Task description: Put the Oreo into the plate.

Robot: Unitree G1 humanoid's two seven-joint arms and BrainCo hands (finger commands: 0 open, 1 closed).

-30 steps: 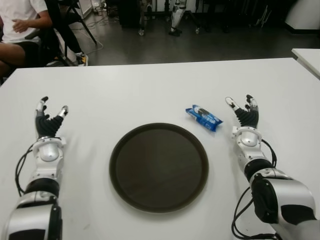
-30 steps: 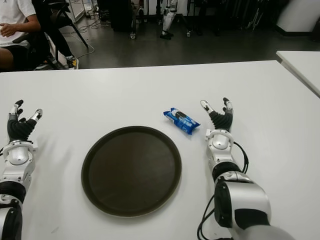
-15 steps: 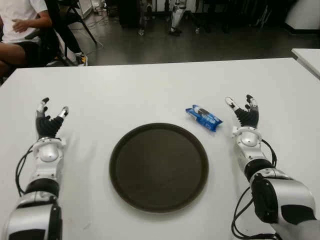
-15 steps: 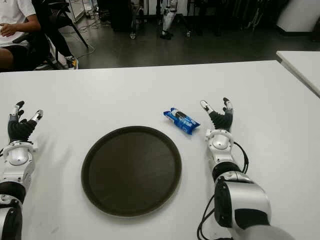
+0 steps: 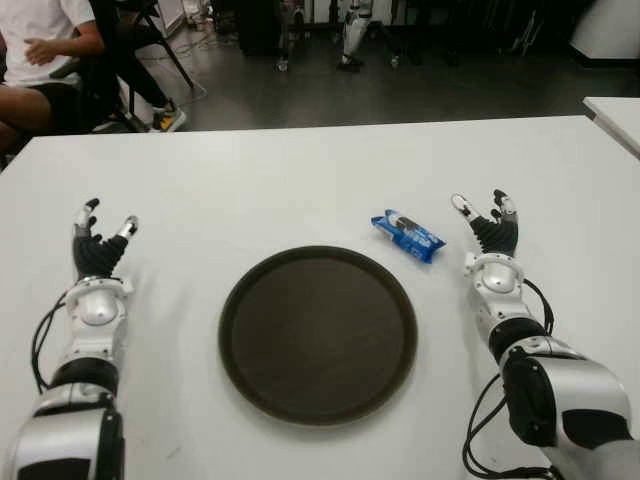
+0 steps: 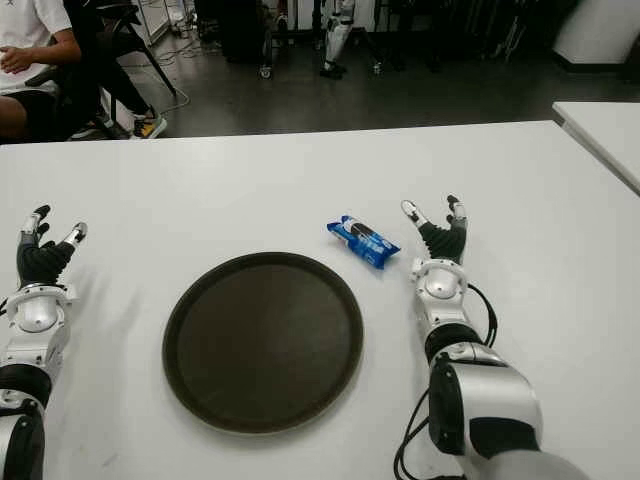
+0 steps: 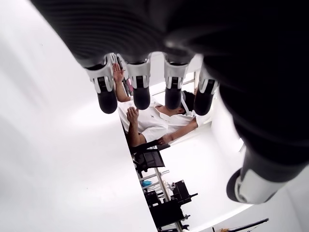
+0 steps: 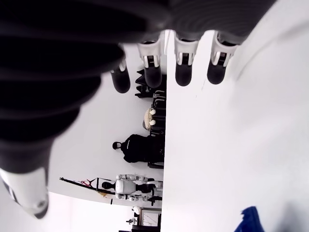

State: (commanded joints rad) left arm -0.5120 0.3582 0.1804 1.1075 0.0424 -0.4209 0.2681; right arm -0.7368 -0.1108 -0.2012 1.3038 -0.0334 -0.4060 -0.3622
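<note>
Oreo (image 5: 408, 235): blue packet flat on white table (image 5: 300, 180), just beyond plate (image 5: 318, 334) rim, toward robot's right; not touching rim. Plate holds nothing; task judged unstarted

Right hand (image 5: 486, 228): near packet, on its right side, fingers (image 8: 185, 65) extended, nothing held. Likely the working hand, being nearest; short inward reach would serve

Left hand (image 5: 98, 243): well apart, left of plate, fingers spread, nothing held, idle

Person seated (image 5: 40, 50) beyond far left corner
</note>
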